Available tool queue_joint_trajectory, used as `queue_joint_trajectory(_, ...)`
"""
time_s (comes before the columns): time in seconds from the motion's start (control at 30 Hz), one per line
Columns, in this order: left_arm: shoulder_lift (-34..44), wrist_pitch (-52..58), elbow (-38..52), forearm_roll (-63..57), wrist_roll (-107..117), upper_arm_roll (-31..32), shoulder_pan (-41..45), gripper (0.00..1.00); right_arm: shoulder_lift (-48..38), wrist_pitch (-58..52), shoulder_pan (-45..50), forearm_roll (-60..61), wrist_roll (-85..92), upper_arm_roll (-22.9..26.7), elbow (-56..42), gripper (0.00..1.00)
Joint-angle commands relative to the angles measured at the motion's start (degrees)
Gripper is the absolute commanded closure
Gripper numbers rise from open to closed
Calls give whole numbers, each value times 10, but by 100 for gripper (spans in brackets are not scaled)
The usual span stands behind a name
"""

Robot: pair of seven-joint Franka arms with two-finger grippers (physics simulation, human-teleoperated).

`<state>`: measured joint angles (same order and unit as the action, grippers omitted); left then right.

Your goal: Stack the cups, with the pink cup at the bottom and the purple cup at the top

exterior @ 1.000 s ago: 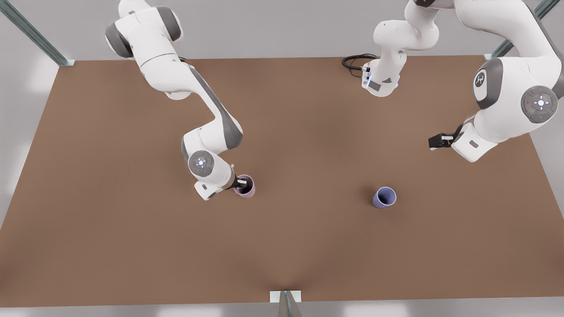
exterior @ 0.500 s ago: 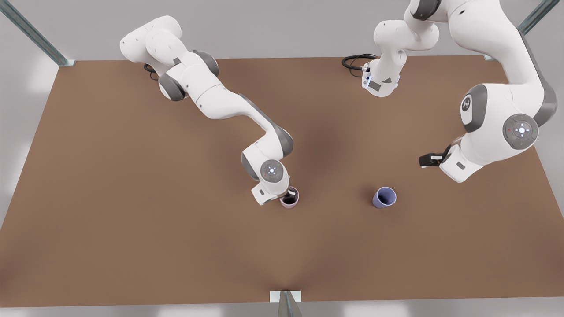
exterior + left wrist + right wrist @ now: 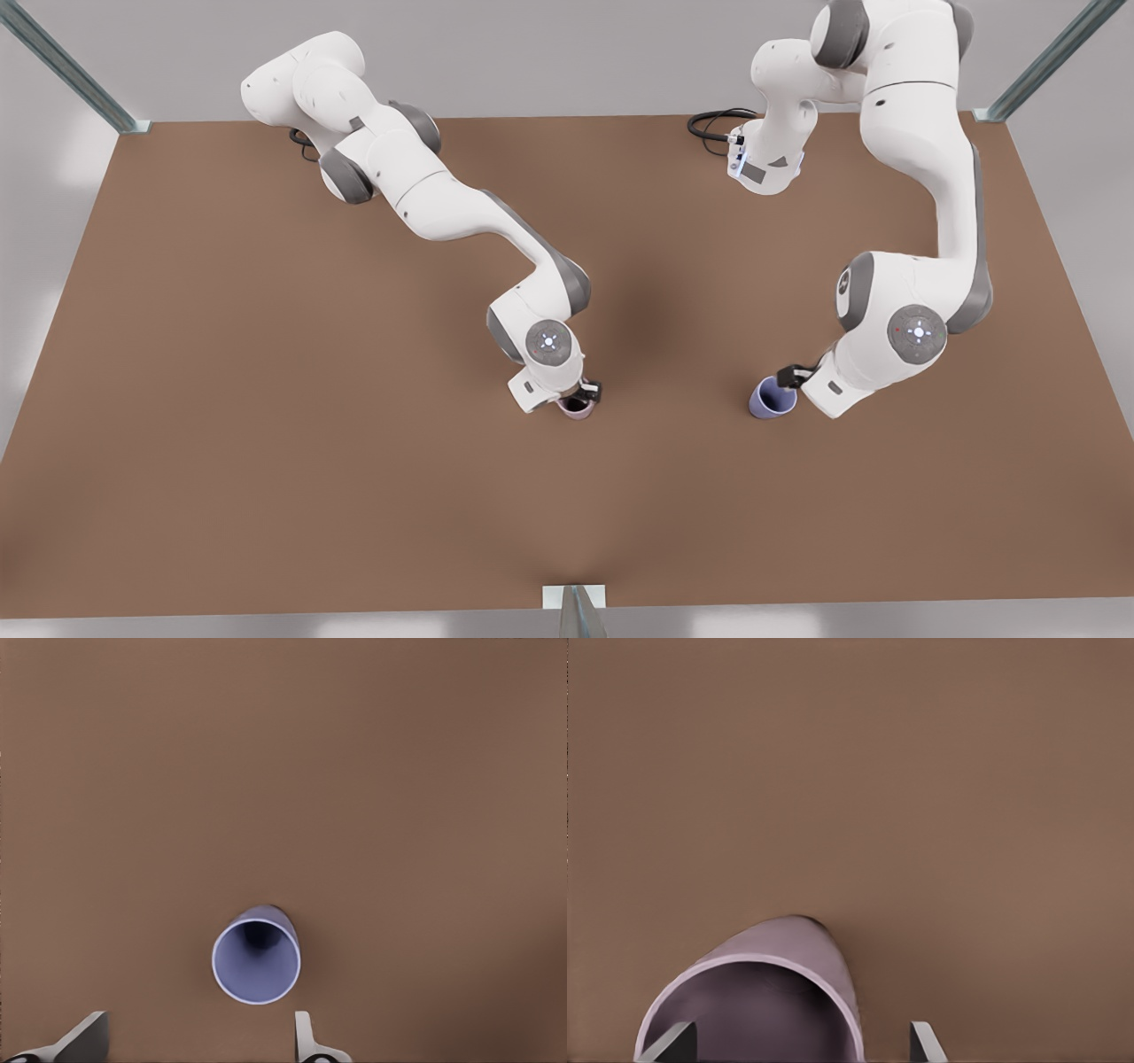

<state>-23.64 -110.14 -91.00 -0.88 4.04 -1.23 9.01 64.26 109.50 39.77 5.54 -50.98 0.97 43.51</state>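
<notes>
R gripper point(image 3: 588, 393) at the pink cup point(image 3: 576, 408), fingers point(image 3: 926, 1043) astride its rim, open. L gripper point(image 3: 788, 377) above the purple cup point(image 3: 772, 398), fingers point(image 3: 306, 1041) open; counter point(image 3: 266, 443) brown.

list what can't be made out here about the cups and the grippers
- Front view: the right gripper is mostly hidden by its own wrist, which also covers part of the pink cup.
- Front view: whether the left gripper touches the purple cup is too small to tell.
- Right wrist view: the pink cup's near rim is cut off by the picture edge.
- Neither cup's base shows.
</notes>
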Motion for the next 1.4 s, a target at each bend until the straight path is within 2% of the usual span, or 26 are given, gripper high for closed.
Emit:
queue_joint_trajectory(0.0,-1,-4,-4,0,0,0,0,0,0,0,0,0,0,0,0,0)
queue_joint_trajectory(0.1,3,-66,-71,1,1,0,-7,0,-8,-13,0,-10,7,1,6,0)
queue_joint_trajectory(0.2,-1,-90,-92,3,1,0,-15,0,-45,-68,-3,-13,31,-3,8,0)
queue_joint_trajectory(0.27,-5,-109,-108,5,1,0,-23,0,-162,-86,-54,-12,129,-3,116,0)
queue_joint_trajectory(0.33,-9,-128,-126,5,2,0,-24,0,-392,-38,-185,-12,293,-2,386,0)
queue_joint_trajectory(0.37,-12,-134,-130,5,1,0,-24,0,-445,-46,-233,-14,352,1,435,0)
queue_joint_trajectory(0.43,-18,-145,-136,5,1,0,-25,0,-502,-127,-311,-32,429,4,430,0)
queue_joint_trajectory(0.47,-23,-146,-136,5,1,0,-25,0,-502,-149,-318,-77,447,4,400,0)
queue_joint_trajectory(0.53,-29,-155,-145,5,1,0,-24,0,-495,-227,-349,-70,459,1,340,0)
queue_joint_trajectory(0.57,-30,-182,-163,6,2,0,-25,0,-521,-209,-346,-57,457,1,389,0)
queue_joint_trajectory(0.6,-36,-189,-168,5,1,0,-25,0,-554,-143,-349,-57,463,1,457,0)
queue_joint_trajectory(0.7,-48,-210,-182,5,1,0,-25,0,-558,-129,-353,-60,462,2,451,0)
queue_joint_trajectory(0.73,-52,-220,-186,6,3,0,-25,20,-569,-134,-355,-63,464,3,454,0)
queue_joint_trajectory(0.77,-52,-219,-185,7,6,0,-25,53,-595,-130,-363,-68,467,3,486,0)
queue_joint_trajectory(0.8,-51,-216,-185,22,6,0,-25,63,-604,-119,-366,-68,477,3,502,0)
queue_joint_trajectory(0.87,-50,-213,-185,23,7,0,-25,66,-583,-133,-369,-63,573,18,484,0)
queue_joint_trajectory(0.9,-48,-212,-185,23,8,1,-25,66,-567,-134,-366,-63,572,18,468,0)
queue_joint_trajectory(1.03,-47,-213,-185,55,8,2,-25,77,-549,-126,-361,-68,567,11,453,0)
queue_joint_trajectory(1.37,-41,-211,-185,55,9,4,-25,79,-556,-134,-361,-67,567,10,444,0)
